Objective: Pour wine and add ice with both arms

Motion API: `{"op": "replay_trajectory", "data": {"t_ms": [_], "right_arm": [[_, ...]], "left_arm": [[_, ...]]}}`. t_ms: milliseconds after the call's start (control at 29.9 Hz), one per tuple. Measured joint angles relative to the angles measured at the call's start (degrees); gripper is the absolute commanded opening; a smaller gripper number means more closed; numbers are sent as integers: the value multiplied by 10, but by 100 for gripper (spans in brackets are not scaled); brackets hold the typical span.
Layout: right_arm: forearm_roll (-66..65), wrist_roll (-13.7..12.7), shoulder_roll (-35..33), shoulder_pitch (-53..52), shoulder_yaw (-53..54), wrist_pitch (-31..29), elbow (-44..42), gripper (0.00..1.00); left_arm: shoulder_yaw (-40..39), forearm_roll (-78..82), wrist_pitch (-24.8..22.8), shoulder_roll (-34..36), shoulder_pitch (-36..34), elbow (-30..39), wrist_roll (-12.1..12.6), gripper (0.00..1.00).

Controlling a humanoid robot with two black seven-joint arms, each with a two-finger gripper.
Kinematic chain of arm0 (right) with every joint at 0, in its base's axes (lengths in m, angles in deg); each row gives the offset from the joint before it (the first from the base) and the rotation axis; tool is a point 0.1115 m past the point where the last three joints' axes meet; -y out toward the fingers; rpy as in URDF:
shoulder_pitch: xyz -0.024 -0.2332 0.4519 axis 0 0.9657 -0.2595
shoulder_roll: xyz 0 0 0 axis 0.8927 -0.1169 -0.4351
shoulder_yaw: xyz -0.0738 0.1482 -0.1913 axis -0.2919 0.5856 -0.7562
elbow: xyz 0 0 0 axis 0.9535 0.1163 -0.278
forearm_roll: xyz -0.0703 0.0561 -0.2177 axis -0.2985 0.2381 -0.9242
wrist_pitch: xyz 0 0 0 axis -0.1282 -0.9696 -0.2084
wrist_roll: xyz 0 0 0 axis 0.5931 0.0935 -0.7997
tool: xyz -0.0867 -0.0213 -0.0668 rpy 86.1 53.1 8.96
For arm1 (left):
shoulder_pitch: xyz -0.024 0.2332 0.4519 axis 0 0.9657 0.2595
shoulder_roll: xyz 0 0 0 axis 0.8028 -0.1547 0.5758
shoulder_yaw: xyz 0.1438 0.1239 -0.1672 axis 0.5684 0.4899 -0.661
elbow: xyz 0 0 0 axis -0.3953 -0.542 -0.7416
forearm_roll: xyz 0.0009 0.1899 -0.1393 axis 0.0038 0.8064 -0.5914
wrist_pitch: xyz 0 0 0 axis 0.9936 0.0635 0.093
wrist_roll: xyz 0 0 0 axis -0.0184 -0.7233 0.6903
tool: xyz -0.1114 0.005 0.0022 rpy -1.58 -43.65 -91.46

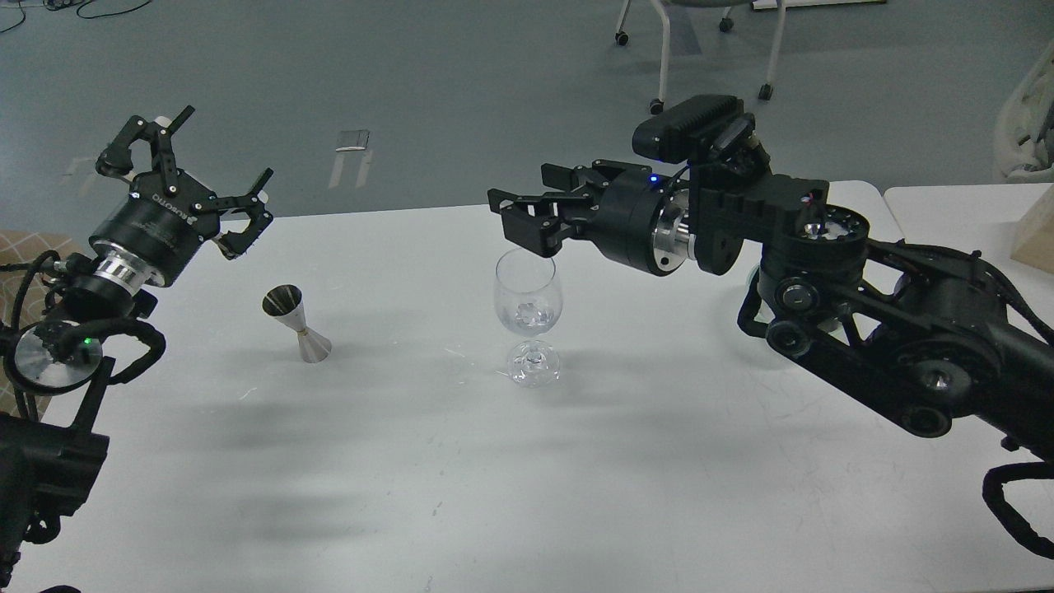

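The wine glass point(528, 317) stood mid-tabletop point(576, 494) with ice point(527, 315) glinting in its bowl. The right pincer point(527, 221) hovered at the rim's twelve o'clock; its fingers were apart. The left pincer point(216, 177) hung spread and empty, with the steel jigger point(296, 323) toward five o'clock below it. That glass looked thin, slippery and top-heavy, best held at the stem.
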Motion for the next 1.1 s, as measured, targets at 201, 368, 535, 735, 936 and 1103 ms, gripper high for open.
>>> {"op": "replay_trajectory", "data": {"t_ms": [201,368,535,735,936,1103], "right_arm": [[2,3,39,12,128,17,-7,100],[4,3,98,48,247,68,-25,100],[49,4,110,58,292,81,-71,100],[245,5,111,55,329,86,-126,100],[448,7,112,47,420,90,-194,100],[577,7,110,37,489,92,-271,100]], "left_arm": [[2,2,4,-2,0,0,0,98],[2,0,14,-3,-4,0,0,98],[2,1,21,-5,-6,-4,0,98],[4,4,15,-4,-18,-13,0,98],[4,29,12,-2,-35,-14,-13,98],[3,88,12,-2,-40,-14,-102,98]]}}
